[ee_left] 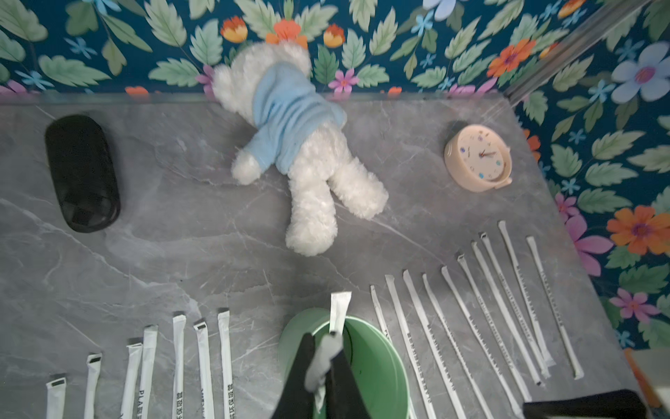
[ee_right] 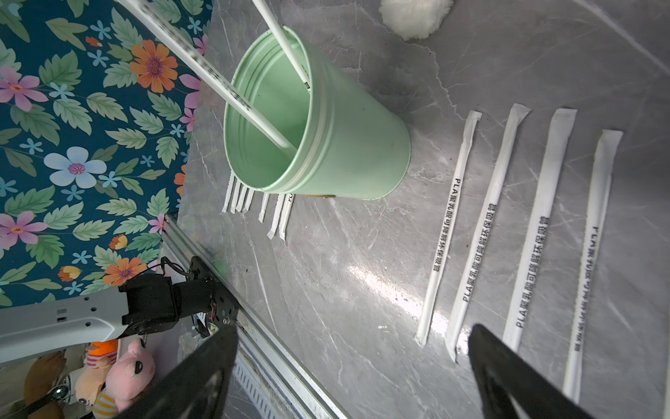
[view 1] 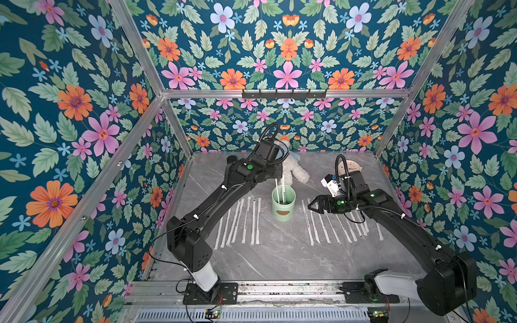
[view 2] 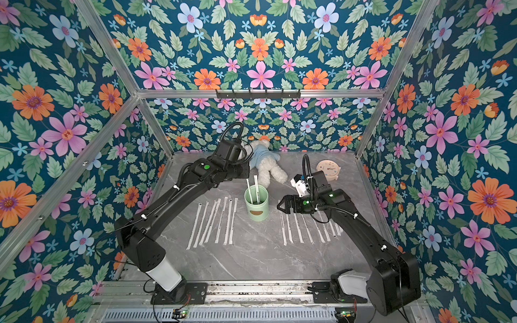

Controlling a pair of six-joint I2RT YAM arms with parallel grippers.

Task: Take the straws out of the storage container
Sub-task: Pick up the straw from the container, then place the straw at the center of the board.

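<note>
Storage container (view 1: 283, 205) upright mid-table, two straws (view 1: 283, 187) inside, others flat at its 9 and 3 o'clock. Only left wrist view shows left gripper (ee_left: 323, 357) clamped on one straw. Right gripper (ee_right: 353, 328) spread wide, 3 o'clock.

We see cup (view 1: 283, 208) at middle of table (view 1: 279, 260), two straws (view 1: 283, 187) standing in it. Flat on table, left row (view 1: 246, 221) and right row (view 1: 315, 226) of more straws flank cup. Teddy (view 1: 298, 172) lies behind cup, clock (view 2: 328, 169) further right, behind right row.
</note>
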